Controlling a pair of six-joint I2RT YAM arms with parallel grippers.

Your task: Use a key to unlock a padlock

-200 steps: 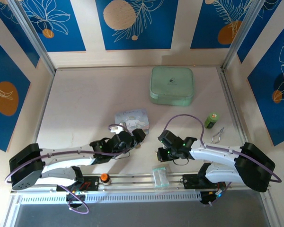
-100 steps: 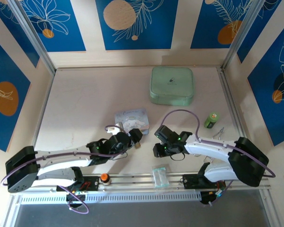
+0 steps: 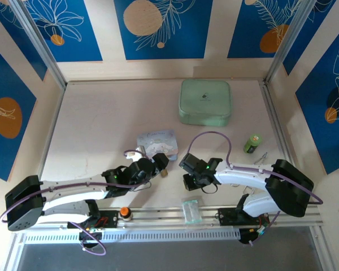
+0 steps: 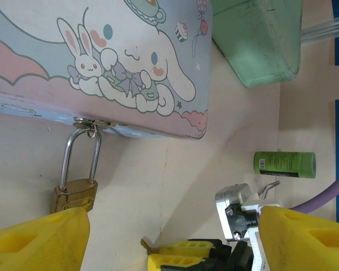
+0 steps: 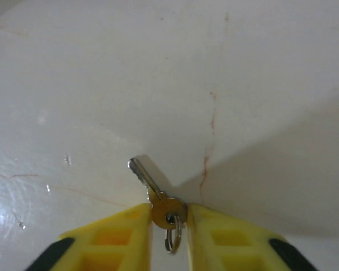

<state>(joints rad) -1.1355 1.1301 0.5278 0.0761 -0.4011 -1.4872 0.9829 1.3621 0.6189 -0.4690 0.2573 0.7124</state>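
Observation:
The brass padlock [image 4: 74, 195] hangs by its thin silver shackle from the hasp of the pastel blue cartoon box [image 4: 101, 62], and its body rests on the table. My left gripper [image 4: 172, 220] is open, with the padlock body just beyond its left finger [image 4: 39, 240]. The right gripper [image 5: 169, 217] is shut on the round head of the small silvery key [image 5: 152, 189]. The key's blade points out over the white table. Seen from the left wrist, the key's tip [image 4: 143, 244] sits right of the padlock, a short gap away. From above, both grippers [image 3: 160, 164] [image 3: 184, 172] meet near the box [image 3: 156, 141].
A mint-green case [image 3: 205, 101] lies at the back. A green cylinder [image 3: 252, 143] and a bent wire loop [image 3: 261, 158] sit to the right. A clear packet [image 3: 191, 210] rests on the front rail.
My right arm has swung left, bringing the key closer to the padlock and the left gripper. The left gripper has shifted slightly down and left.

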